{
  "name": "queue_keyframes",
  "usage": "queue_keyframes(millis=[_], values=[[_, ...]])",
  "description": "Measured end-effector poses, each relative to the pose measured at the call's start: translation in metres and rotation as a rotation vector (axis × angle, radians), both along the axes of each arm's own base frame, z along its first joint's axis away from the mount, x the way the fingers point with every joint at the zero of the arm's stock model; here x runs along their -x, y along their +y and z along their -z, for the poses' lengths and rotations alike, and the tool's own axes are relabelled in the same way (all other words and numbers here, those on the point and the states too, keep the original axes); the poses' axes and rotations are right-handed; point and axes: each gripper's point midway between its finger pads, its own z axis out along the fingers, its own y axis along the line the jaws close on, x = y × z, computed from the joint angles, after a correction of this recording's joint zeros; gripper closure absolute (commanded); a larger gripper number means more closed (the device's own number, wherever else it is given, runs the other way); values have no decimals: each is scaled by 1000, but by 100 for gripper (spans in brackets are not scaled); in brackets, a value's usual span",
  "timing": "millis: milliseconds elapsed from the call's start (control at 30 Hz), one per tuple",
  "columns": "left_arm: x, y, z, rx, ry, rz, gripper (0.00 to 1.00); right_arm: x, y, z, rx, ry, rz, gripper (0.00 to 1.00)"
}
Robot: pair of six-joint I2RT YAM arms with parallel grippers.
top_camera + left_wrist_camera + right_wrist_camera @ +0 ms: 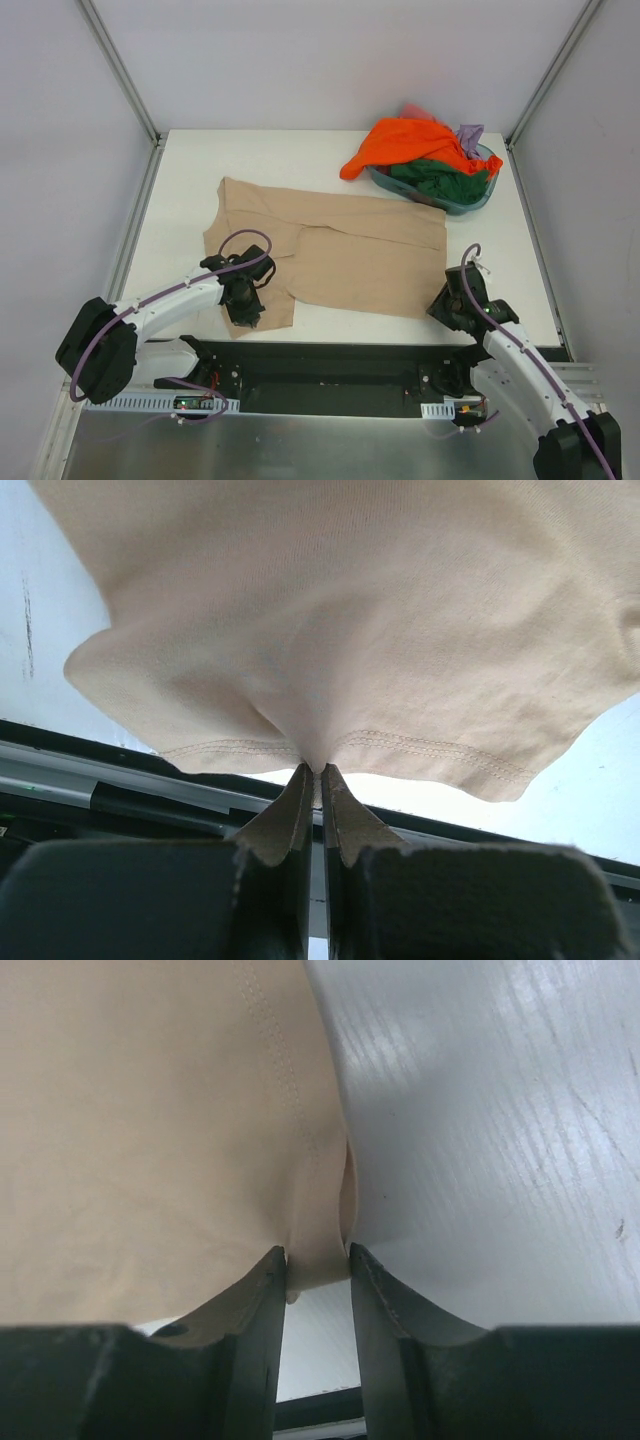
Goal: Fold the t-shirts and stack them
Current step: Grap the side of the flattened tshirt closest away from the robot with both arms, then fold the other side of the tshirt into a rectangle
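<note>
A large tan shirt (340,255) lies spread flat on a white table (190,160), its near edge toward the two robot arms. The left gripper (243,310) sits at the shirt's near left corner. In its wrist view, the jaws are pressed together on a pinch of hemmed cloth, which puckers up from the fingertips (300,785). The right gripper (447,300) is at the near right corner. Its jaws stand slightly apart, with a fold of the shirt's edge filling the gap between them, so it appears to grip that fold.

The step in hand looks like spreading the tan shirt flat, with both near corners taken. The next move likely calls for both arms to open their jaws and let go of the near edge, leaving the cloth flat.

At the far right corner sits a teal basin (482,194) holding an orange shirt (410,140), a green shirt (440,180), a lilac one (470,133) and a scrap of red (412,108). How they are tangled cannot be made out. The arms cover the gripped corners in the overhead view.
</note>
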Motion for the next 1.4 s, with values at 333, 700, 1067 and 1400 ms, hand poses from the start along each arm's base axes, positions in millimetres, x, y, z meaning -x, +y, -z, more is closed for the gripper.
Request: queue_keyframes(millis=[333,700,1067,1400], values=[[-5,3,-2,13,-1,-31,100,0,0,2,15,8,-28,92],[-39,-7,-31,73,-86,-7,100,-16,4,-20,44,-38,-121,99],[-83,-12,-65,97,-188,7,100,-37,6,-46,80,-70,-171,99],[-124,-10,-91,82,-263,-12,100,-64,1,-76,140,-125,-172,97]])
